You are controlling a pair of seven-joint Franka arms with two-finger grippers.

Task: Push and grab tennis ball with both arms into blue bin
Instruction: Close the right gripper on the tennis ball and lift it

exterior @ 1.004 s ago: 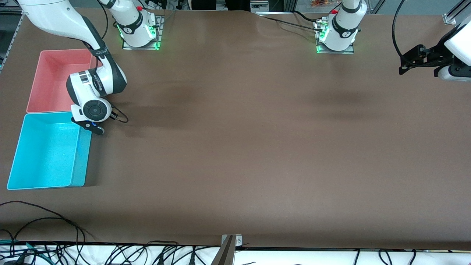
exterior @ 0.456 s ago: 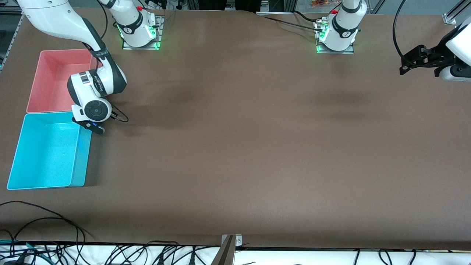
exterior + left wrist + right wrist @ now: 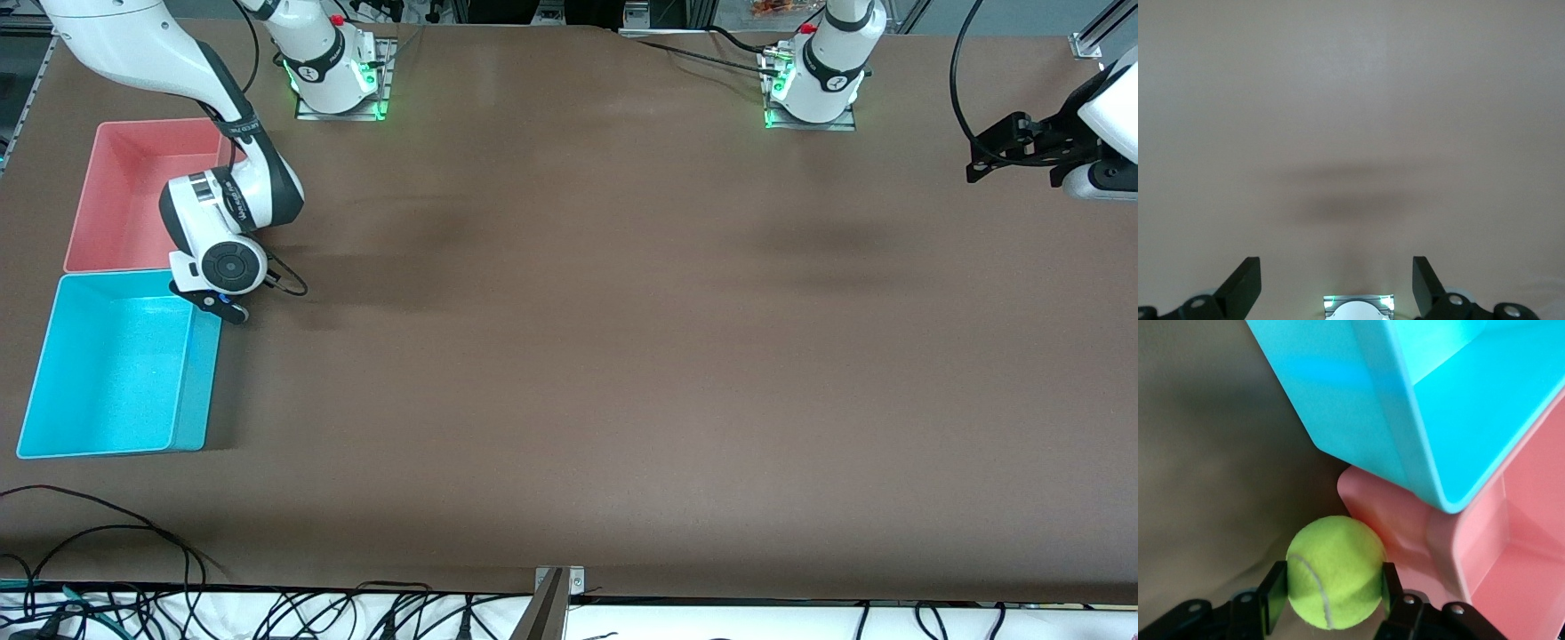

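Clenched jaws on your right gripper (image 3: 1331, 597) hold the tennis ball (image 3: 1334, 571) low over the desk (image 3: 622, 356), right at the corner where the blue bin (image 3: 53, 444) and the pink bin (image 3: 80, 222) sit touching at the right arm's end. Your left gripper (image 3: 1337, 290) waits with jaws spread, holding nothing, over bare desk at the left arm's end.
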